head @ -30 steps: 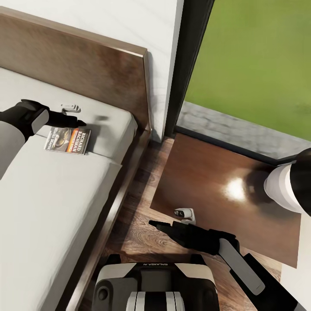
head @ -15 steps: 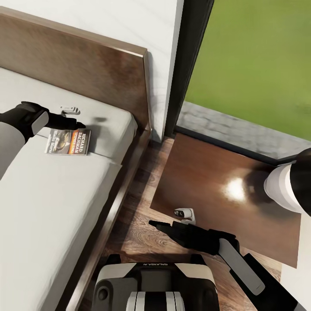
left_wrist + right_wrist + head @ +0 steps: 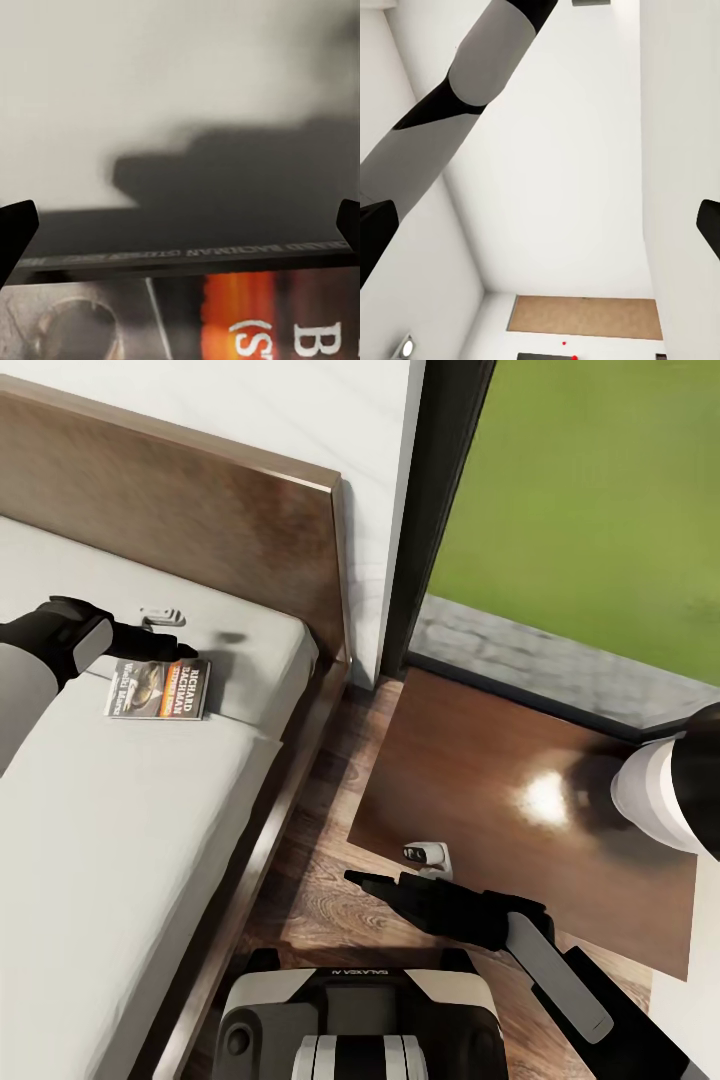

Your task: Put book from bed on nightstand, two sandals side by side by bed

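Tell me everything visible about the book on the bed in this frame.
The book is a thin paperback lying flat, cover up, on the bed mattress near the headboard. Its cover is dark grey with an orange band and white lettering. The left hand sits open at its far edge, fingertips astride it; contact is unclear.

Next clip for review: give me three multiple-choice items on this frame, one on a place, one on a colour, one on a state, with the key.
1. Where does the small paperback book with the orange band lie?
A. on the light grey-beige mattress
B. on the nightstand
C. on the floor

2. What colour is the square nightstand top?
A. white
B. glossy dark reddish-brown
C. blue

3. How is the left claw?
A. shut on the book
B. open, fingers spread by the book's far edge
C. resting on the nightstand

Key: 1 A, the book rests on the mattress. 2 B, the nightstand top shines dark reddish-brown. 3 B, the left claw shows its fingers wide apart.
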